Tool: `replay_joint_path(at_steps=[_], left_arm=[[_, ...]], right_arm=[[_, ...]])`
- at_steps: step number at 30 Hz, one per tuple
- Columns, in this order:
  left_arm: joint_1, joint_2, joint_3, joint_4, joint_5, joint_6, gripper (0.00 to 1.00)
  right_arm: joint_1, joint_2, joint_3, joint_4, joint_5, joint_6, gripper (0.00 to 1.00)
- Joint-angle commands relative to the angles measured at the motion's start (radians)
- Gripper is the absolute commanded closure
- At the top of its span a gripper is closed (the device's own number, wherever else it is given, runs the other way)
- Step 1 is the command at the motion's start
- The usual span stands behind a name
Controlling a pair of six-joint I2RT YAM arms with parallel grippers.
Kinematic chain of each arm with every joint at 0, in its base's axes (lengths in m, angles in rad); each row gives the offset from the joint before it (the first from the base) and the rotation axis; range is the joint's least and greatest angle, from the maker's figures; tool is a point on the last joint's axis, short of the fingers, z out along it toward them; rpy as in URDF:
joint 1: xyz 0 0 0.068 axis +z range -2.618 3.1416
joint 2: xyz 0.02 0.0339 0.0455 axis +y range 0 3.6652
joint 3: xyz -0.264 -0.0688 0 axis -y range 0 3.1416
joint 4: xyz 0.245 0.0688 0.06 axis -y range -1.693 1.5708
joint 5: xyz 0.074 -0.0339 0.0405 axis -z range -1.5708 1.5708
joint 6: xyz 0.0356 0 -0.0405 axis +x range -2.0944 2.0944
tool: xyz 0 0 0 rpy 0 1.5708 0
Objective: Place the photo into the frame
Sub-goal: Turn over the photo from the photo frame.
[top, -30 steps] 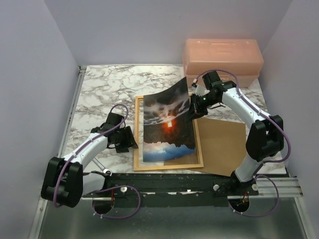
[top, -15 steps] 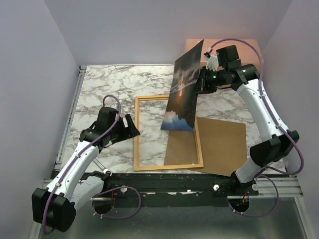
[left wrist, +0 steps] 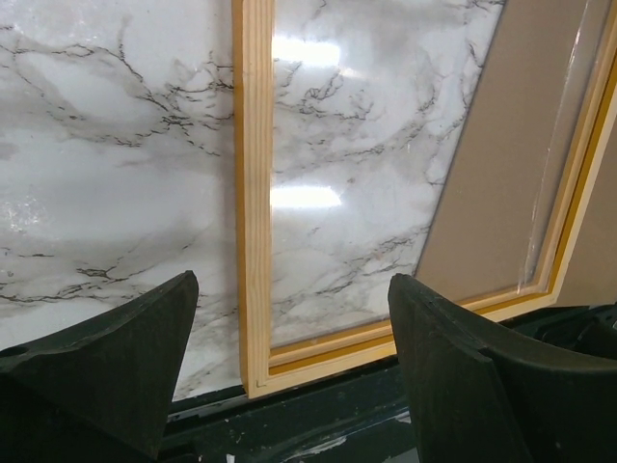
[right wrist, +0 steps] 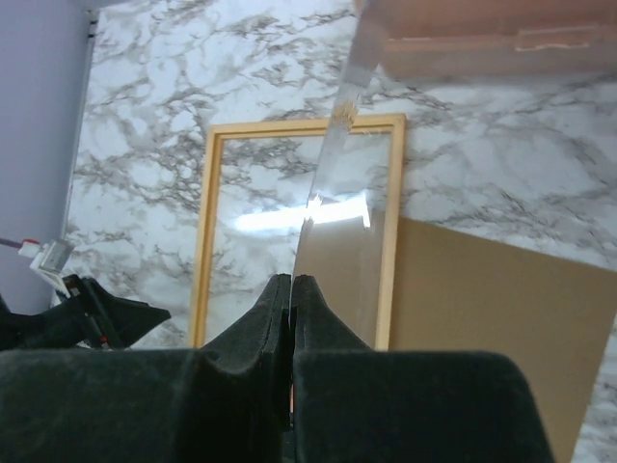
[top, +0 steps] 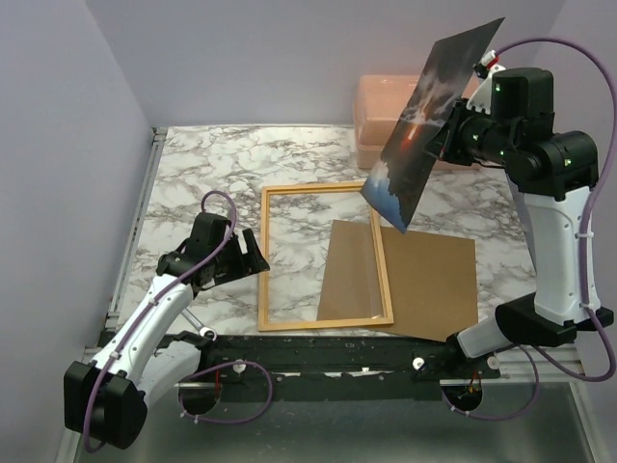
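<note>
The photo (top: 429, 121), a glossy print with a red sun and blue sky, hangs high in the air at the right, tilted, above the far right of the table. My right gripper (top: 461, 135) is shut on its edge; in the right wrist view (right wrist: 291, 282) the print (right wrist: 337, 135) shows edge-on, rising from the closed jaws. The orange wooden frame (top: 265, 260) lies flat on the marble at mid-table and shows in the right wrist view (right wrist: 203, 231) and left wrist view (left wrist: 253, 193). My left gripper (top: 253, 253) is open and empty, just left of the frame's left rail (left wrist: 289, 318).
A brown backing board (top: 434, 280) lies on the table, partly under the frame's right side. A clear sheet (top: 352, 275) lies inside the frame over it. A pink translucent box (top: 381, 111) stands at the back right. Purple walls enclose the table.
My right arm has lifted the photo out of the frame, up and to the right, well above the table. My left gripper stays beside the frame's left rail.
</note>
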Motion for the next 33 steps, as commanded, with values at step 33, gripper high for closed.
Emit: replay_joint_path(at_steps=[33], left_arm=[[-0.007,0.026,0.018,0.108,0.163,-0.053,0.17]], right_arm=[[0.200,0.353,-0.260,-0.025,-0.030,0.048,0.95]])
